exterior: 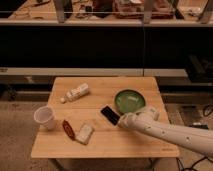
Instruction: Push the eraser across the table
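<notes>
Pushing leftward over the counter [107, 145] calls for a low, level, steady sweep by the tool [124, 121], which sits at the right end of the eraser [110, 114]. That flat black eraser lies mid-counter, just left of the green bowl [129, 101]; steer between the whitish block [84, 133] and the white bottle [77, 93].

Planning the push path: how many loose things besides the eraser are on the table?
5: a green bowl right of the eraser, a white bottle at back left, a paper cup at left edge, a red-brown thing and a whitish block in front. Gripper touches the eraser.
</notes>
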`<state>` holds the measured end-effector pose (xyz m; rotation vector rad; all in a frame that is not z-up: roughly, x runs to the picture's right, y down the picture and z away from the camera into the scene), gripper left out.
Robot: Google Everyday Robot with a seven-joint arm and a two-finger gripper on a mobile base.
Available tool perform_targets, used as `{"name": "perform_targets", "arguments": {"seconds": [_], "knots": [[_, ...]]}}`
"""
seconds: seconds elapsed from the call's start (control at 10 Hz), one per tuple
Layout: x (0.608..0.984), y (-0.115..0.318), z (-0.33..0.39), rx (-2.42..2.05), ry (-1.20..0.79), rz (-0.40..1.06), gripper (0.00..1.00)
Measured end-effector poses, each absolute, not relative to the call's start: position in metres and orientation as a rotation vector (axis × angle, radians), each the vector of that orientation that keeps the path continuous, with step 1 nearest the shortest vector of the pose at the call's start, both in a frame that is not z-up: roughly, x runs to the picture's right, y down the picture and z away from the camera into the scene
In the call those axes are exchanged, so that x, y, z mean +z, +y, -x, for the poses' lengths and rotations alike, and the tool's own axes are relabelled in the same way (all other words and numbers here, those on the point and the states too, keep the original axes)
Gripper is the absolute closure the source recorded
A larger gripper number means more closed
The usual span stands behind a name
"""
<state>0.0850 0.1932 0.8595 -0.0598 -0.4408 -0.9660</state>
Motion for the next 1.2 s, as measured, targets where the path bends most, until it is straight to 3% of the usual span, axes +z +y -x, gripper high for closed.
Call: {"name": "perform_targets", "arguments": {"seconds": [1.2], "knots": [[0.91, 0.134, 0.042, -1.007, -0.45, 0.007, 1.0]]}}
